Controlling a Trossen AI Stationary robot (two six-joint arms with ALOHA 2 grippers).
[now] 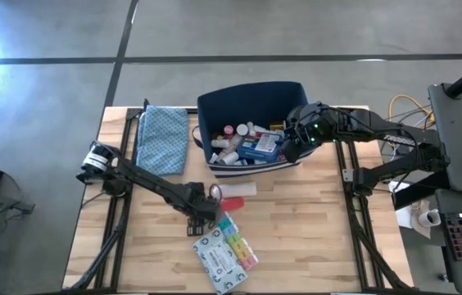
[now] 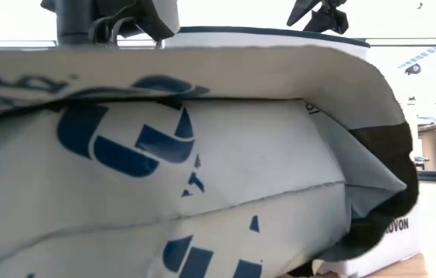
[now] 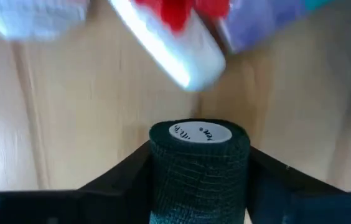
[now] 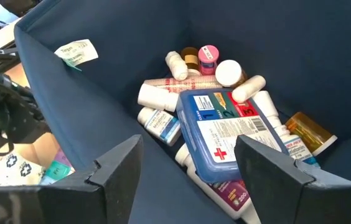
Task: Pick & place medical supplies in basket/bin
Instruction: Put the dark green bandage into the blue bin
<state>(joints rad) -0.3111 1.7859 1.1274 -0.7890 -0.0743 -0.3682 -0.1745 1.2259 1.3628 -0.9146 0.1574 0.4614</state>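
Bandage roll (image 3: 198,165), dark green, is seen clamped between the left end effector (image 1: 206,211) fingers at frame centre, on the surface. Right end effector (image 4: 191,177) is held open, empty, over the bin (image 1: 215,102). Risk judged: the soft roll may deform and slip when lifted.

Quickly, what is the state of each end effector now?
Left end effector: closed on a dark bandage roll on the table.
Right end effector: open, empty, over the navy bin.
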